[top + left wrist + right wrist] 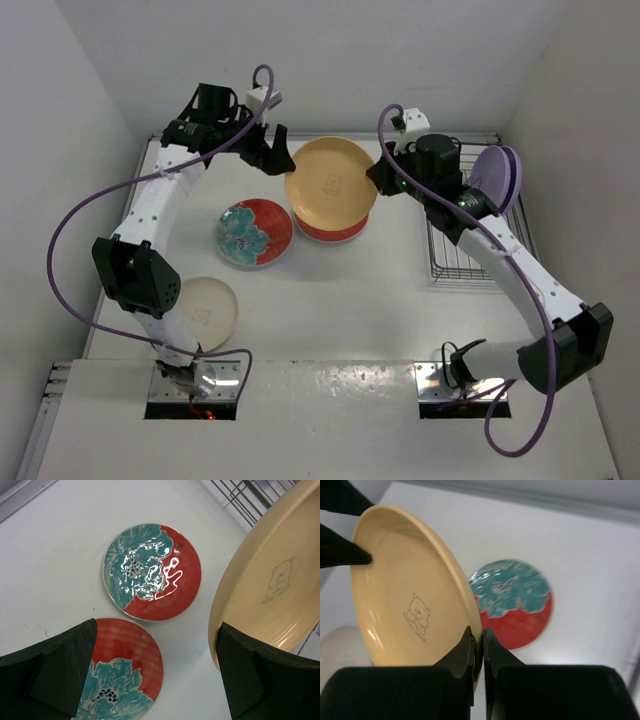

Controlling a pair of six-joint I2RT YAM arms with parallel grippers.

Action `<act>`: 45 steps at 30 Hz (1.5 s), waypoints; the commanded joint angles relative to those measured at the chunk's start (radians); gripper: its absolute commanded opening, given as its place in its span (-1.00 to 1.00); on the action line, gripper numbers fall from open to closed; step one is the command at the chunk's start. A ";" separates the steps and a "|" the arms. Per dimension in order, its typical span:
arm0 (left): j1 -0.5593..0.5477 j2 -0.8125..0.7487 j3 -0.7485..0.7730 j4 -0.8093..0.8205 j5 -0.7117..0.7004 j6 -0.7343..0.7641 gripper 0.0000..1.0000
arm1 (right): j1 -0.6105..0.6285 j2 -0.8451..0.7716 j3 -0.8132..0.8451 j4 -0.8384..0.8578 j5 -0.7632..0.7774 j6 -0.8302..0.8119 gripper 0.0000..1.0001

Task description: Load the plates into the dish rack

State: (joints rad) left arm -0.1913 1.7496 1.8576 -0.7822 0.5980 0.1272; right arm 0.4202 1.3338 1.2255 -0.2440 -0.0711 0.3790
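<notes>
From above, lavender plates (497,175) are seen standing upright in the rack (455,262), so that part is judged done. The yellow plate (330,180) is held above the counter (380,300), where two red plates (254,232) and a cream plate (207,310) are left lying. At the left wrist, the left jaws are spread wide, with the yellow plate's rim just beside one. At the right wrist, the right jaws are pinched on that rim.

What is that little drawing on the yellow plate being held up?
A small outlined bear on the otherwise plain yellow plate, clearest in the right wrist view.
</notes>
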 commanded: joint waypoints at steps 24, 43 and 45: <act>0.201 -0.076 -0.147 -0.009 -0.391 0.138 1.00 | -0.241 0.181 -0.101 1.013 1.206 -1.241 -1.00; 0.228 -0.067 -0.167 -0.019 -0.373 0.138 1.00 | -0.247 0.324 -0.170 1.203 1.289 -1.267 -1.00; 0.228 -0.067 -0.167 -0.019 -0.372 0.138 1.00 | -0.244 0.343 -0.181 1.256 1.291 -1.293 -1.00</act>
State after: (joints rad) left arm 0.0261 1.7016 1.6871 -0.8021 0.2127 0.2584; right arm 0.1726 1.6821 1.0420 0.7879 1.1851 -0.8181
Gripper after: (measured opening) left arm 1.000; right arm 0.031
